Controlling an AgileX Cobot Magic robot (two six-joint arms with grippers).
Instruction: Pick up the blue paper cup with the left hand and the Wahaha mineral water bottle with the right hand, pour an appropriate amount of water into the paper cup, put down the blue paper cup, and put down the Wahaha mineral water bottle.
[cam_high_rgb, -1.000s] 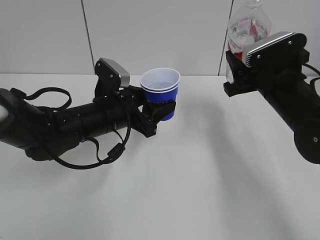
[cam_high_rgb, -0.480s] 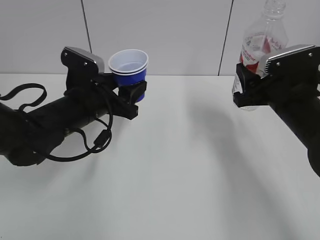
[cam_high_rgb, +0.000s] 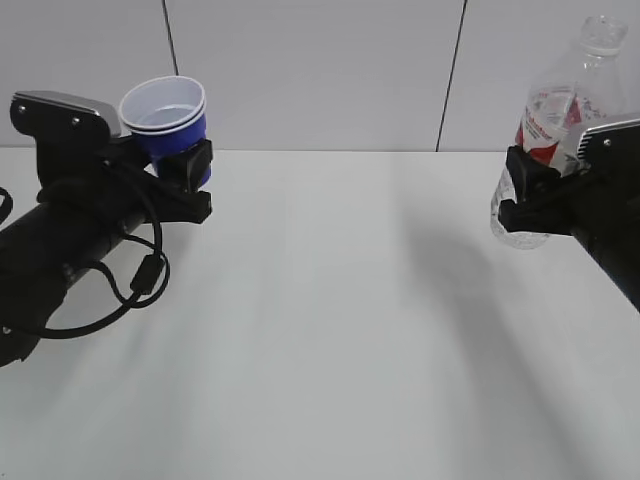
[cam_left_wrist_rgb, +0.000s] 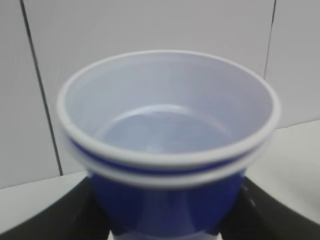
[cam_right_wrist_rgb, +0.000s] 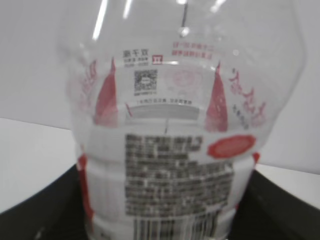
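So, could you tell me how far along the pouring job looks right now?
Pickup looks done: the left gripper holds the blue cup and the right gripper holds the water bottle, both upright and far apart. No water seems to sit in the cup, so pouring is still to come. Setting both down remains.

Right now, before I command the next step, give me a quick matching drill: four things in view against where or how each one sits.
Things
1. blue paper cup
2. Wahaha mineral water bottle
3. left gripper
4. right gripper

States
A. closed on the clear bottle, right side of the exterior view
B. upright, capless, red and white label
C. held off the table, white inside, doubled rim
D. closed on the cup's lower part, left side

Pairs: 1-C, 2-B, 3-D, 4-A
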